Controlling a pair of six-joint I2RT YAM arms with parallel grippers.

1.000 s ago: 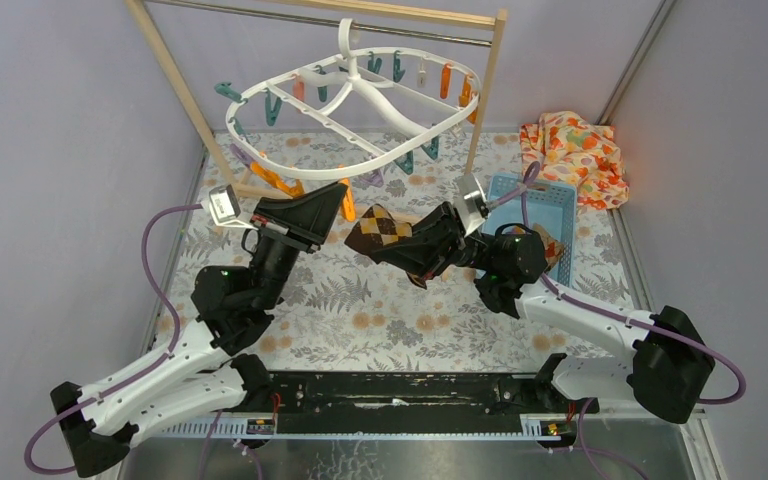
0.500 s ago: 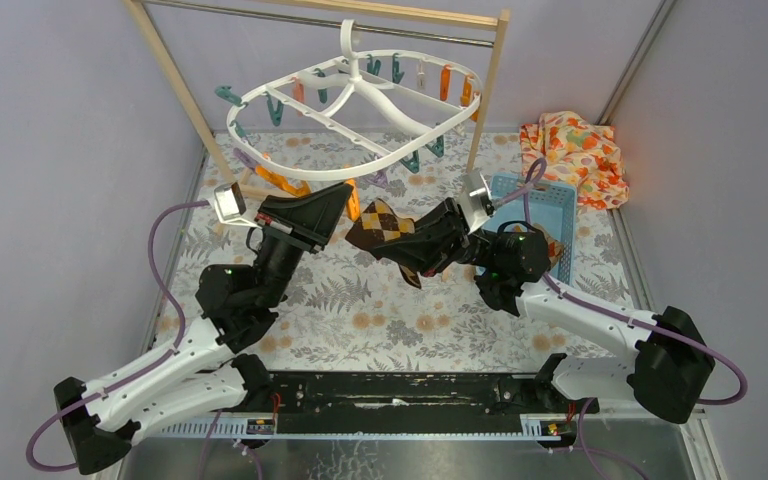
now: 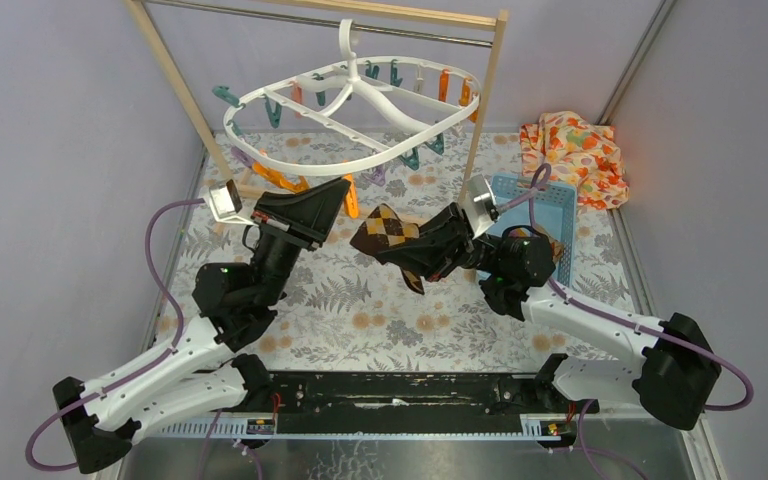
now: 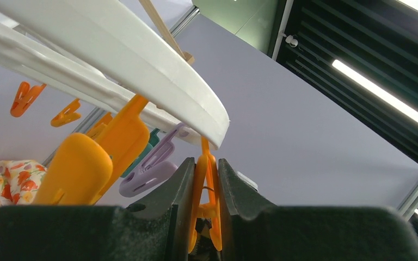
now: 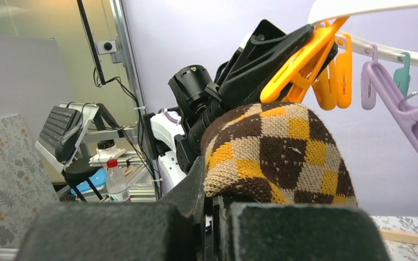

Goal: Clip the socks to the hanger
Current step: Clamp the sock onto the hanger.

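Pinching an orange peg (image 4: 203, 187) — left tool (image 4: 207, 169), right tool (image 5: 211, 209) clamped on checked sock (image 5: 283, 147)

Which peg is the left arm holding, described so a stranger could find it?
Find the white oval hanger hanging from the rack. On its near rim, beside a lilac peg, hangs an orange peg. It alone is pinched by the left gripper.
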